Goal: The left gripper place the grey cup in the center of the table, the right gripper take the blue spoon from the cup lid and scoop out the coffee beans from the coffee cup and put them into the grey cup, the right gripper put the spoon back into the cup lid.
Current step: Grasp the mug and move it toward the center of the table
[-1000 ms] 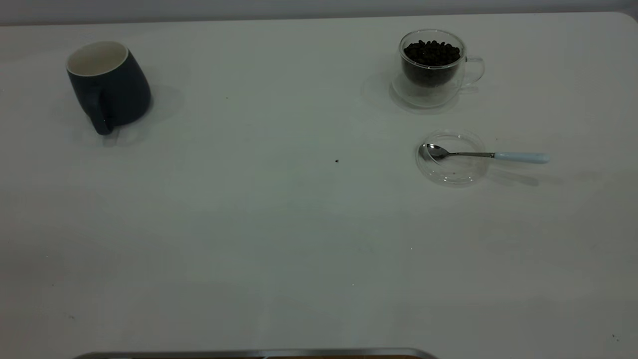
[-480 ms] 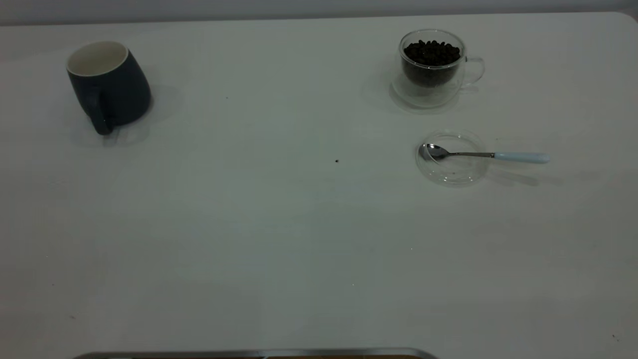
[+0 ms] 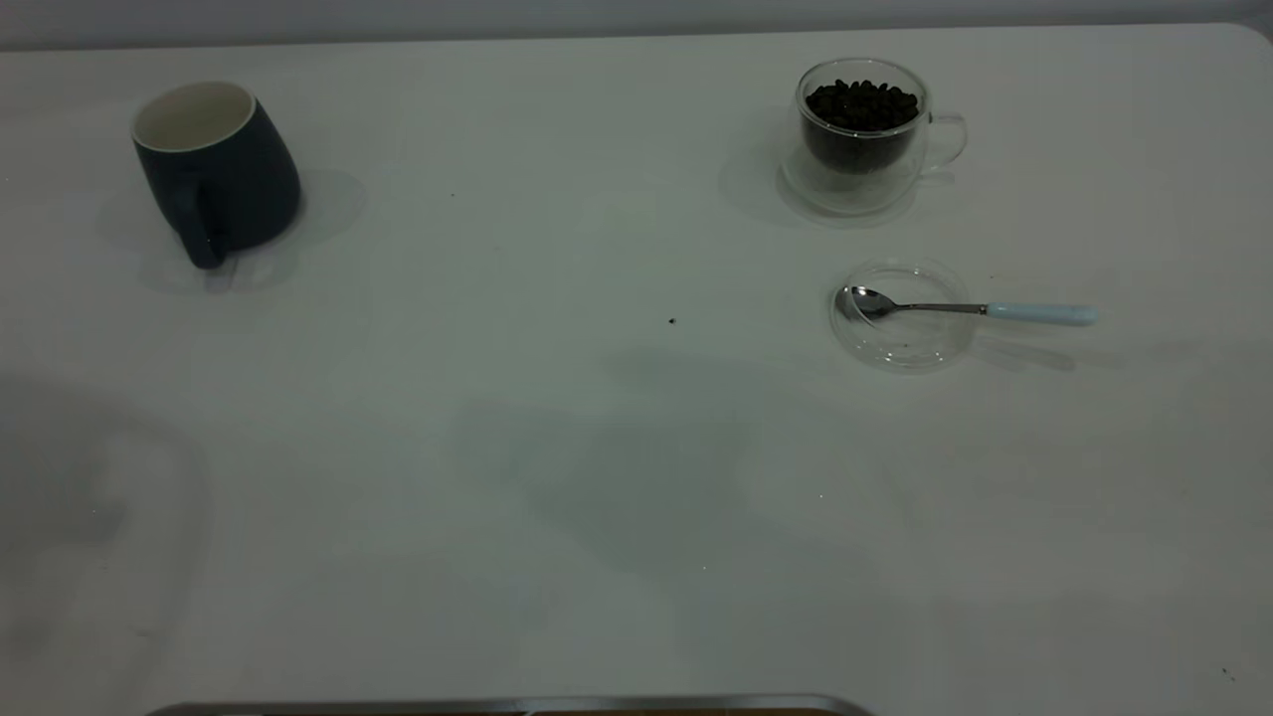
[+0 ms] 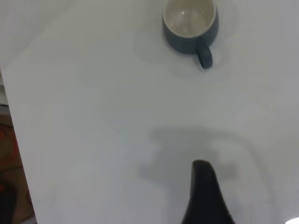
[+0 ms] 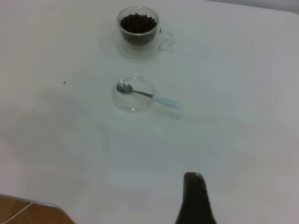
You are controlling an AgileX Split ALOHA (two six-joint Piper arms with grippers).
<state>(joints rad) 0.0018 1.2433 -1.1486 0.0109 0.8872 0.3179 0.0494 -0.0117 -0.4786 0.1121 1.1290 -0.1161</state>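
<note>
Lighting: dim and even in the exterior view — the table [image 3: 597, 249] reads dull grey-white. Shadows: broad, soft-edged grey patches across the near half; fainter pale shadows ring the grey cup [image 3: 216, 171] and the coffee cup [image 3: 863, 132]. Glare: small highlights on the blue spoon [image 3: 960, 307] bowl and the cup lid [image 3: 902, 343] rim. Wrist views: brighter, washed-out, soft throughout — the dark finger at each near edge is blurred, with a diffuse shadow beside the left one.

Exterior: high, looking steeply down over the whole worktop [image 3: 597, 447].
Left wrist: high, shares grey cup [image 4: 189, 23].
Right wrist: high, shares coffee cup [image 5: 138, 30], cup lid [image 5: 133, 95].
</note>
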